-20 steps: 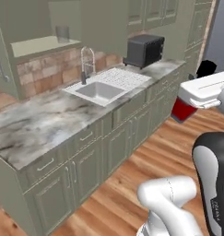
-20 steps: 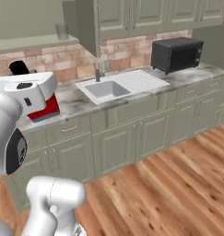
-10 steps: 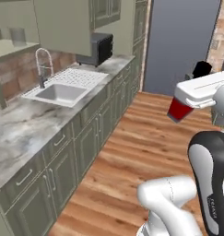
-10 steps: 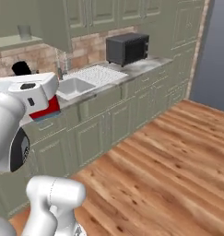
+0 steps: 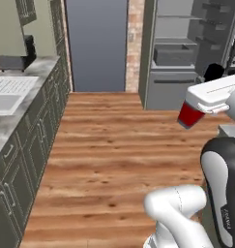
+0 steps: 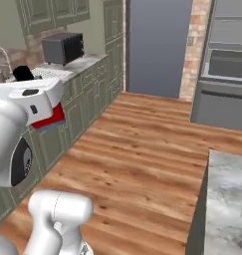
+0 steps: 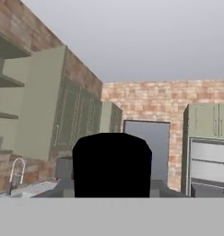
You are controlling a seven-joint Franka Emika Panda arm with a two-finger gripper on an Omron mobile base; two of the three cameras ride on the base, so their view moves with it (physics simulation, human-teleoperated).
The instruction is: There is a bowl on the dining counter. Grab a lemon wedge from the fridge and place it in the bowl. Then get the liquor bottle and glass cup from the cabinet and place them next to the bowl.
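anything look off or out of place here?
The fridge stands open, its grey shelves and drawer exposed with nobody at it. The liquor bottle rides in the gripper, tilted well off upright, its black cap toward the hand camera. No spills or damage visible.

The arm is raised, its gripper [image 5: 198,109] jaws clamped on the liquor bottle [image 5: 189,116].

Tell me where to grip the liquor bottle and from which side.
Grip the liquor bottle at mid-body, between black cap and red end, coming from the side. Its squarish body offers flat opposite faces; the gripper holds it that way.
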